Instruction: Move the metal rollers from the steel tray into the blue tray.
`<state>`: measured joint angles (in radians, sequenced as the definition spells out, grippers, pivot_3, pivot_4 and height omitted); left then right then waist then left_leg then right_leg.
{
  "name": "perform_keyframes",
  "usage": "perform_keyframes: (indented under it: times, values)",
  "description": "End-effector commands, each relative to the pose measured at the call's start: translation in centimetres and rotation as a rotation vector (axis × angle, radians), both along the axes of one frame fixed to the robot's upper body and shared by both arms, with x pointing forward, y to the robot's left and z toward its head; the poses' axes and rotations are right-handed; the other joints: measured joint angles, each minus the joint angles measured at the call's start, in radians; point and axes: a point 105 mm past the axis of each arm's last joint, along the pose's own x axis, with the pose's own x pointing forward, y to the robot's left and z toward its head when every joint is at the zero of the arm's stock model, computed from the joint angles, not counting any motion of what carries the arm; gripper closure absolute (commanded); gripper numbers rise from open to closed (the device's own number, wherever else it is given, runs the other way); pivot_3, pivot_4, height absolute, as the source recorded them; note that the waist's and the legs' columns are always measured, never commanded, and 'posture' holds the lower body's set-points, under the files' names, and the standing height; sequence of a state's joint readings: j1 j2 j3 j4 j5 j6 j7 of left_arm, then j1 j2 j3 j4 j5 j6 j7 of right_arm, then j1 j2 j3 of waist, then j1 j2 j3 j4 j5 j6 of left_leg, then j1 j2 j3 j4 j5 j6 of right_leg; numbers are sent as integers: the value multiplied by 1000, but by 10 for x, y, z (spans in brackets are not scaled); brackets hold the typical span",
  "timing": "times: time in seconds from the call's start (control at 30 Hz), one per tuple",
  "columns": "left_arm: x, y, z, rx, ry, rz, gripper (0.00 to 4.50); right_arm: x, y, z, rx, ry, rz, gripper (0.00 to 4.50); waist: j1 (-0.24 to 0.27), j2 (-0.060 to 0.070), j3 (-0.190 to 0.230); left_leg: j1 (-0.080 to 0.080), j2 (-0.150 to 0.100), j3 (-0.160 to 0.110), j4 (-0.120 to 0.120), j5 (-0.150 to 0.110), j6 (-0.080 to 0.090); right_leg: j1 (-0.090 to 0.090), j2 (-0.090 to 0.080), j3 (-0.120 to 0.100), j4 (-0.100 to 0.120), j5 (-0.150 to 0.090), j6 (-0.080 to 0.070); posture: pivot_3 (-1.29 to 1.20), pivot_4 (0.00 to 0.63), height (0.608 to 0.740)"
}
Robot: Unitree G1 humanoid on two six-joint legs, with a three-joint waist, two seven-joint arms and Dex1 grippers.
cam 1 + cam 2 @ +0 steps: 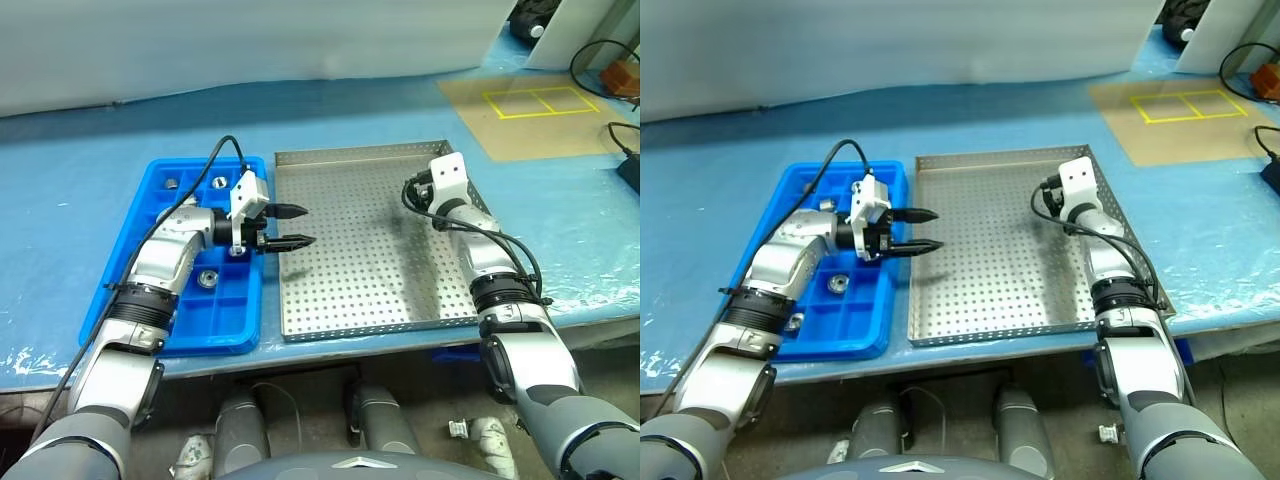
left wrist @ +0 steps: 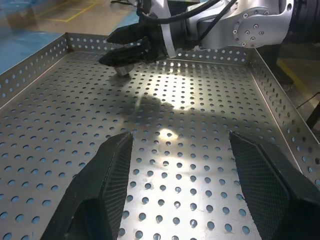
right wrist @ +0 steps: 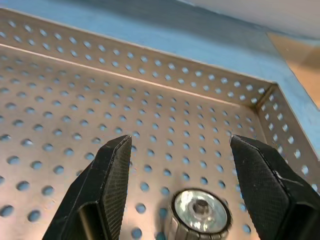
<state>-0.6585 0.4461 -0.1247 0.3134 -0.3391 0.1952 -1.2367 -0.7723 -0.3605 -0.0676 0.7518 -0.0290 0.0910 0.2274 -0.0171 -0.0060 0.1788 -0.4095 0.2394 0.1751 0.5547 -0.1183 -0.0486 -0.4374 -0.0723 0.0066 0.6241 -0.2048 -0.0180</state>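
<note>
Lying between the spread, empty fingers of the right pincer (image 3: 175, 192), one metal roller (image 3: 201, 214) rests on the steel tray (image 1: 370, 290): silvery, knurled, dark-centred. Left pincer (image 1: 292, 227) hangs open and empty; behind it, rollers (image 1: 208, 278) sit in the blue tray (image 1: 225, 335). No writing is legible.

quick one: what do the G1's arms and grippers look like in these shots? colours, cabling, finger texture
Both arms have silver-grey metallic shells with black ribbed rings at the joints. Each wrist carries a white boxy module with a looping black cable. The left gripper has two tapered black fingers whose inner pads show a fine cross-hatched texture; the right gripper has the same wedge-shaped black fingers. No markings are readable.
</note>
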Motion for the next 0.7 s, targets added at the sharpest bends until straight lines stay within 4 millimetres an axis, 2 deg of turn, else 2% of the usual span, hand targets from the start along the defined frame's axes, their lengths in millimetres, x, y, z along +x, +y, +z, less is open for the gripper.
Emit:
perform_keyframes:
  times: [0.03,0.17,0.33,0.5,0.6,0.7]
  values:
    - [-1,2,4,0,-28,-5,1243,5,2,15,-16,-54,7,1298,2,0,0,0,0,0,2,-1,1,0,0,0,0,0,0,-325,150,740]
    - [-3,6,1,4,-23,9,1243,10,-2,12,-22,-40,-18,1298,2,0,0,-1,0,1,7,-3,5,1,-1,0,1,0,0,-308,150,740]
    - [-7,12,-3,-2,-15,40,1243,11,-29,1,6,14,-128,1298,7,0,0,-1,0,1,8,-4,6,2,-1,-1,1,0,0,-272,150,740]
    - [-11,14,-6,-1,-9,51,1243,8,-41,-12,12,55,-171,1298,12,1,0,-3,0,1,8,-4,6,2,-1,-1,0,0,0,-262,150,740]
    - [-12,16,-7,2,-6,55,1243,5,-45,-20,24,79,-190,1298,14,1,0,-2,0,1,8,-4,6,2,-1,-1,1,0,0,-263,150,740]
    - [-11,16,-8,6,-6,59,1243,4,-40,-24,15,84,-167,1298,14,1,0,-2,0,1,8,-4,6,2,-1,-2,1,0,0,-265,150,740]
